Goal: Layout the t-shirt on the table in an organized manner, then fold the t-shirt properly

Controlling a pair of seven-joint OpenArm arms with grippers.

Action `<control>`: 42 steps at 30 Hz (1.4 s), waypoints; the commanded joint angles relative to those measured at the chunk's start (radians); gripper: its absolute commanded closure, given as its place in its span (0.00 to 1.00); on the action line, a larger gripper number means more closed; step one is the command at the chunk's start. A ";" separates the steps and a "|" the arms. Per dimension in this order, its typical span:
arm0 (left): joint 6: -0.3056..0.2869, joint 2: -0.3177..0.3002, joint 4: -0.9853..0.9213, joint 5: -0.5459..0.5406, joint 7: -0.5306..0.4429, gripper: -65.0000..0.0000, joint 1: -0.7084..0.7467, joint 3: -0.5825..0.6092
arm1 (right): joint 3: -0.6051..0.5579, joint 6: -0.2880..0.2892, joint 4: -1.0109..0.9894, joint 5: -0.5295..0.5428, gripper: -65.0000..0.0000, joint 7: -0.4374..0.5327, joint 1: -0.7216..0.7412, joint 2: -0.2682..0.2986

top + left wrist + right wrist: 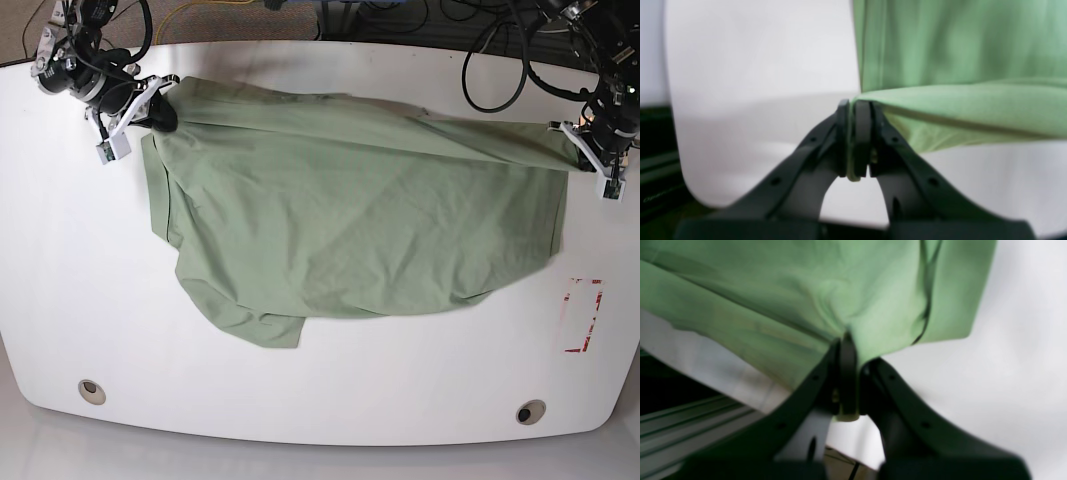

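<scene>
Base view — left gripper [578, 150] | right gripper [160, 105] — both clamp t-shirt [350, 215] edge.

Black cables [500, 60] beyond far edge; carpet [230, 20], possibly brown.

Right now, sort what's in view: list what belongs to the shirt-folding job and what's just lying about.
Job:
- t-shirt
- table
- left hand, shut on the t-shirt
- right hand, shut on the t-shirt

Lying about:
- red-marked rectangle
- two grommet holes
- cables behind the table
</scene>
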 commanded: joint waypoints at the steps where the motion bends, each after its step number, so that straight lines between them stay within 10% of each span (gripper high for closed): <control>1: 0.006 -0.011 0.013 -0.007 -0.016 1.00 -0.038 0.010 | 0.007 -0.005 -0.022 0.007 1.00 0.016 0.018 0.015; 24: 0.006 -0.046 -0.151 -0.008 -0.016 1.00 -0.150 0.063 | 0.009 -0.003 -0.188 0.017 1.00 0.016 0.150 0.021; 42: 0.006 -0.046 0.079 -0.013 -0.016 1.00 -0.341 0.065 | 0.056 0.006 -0.002 0.012 1.00 0.014 0.332 0.024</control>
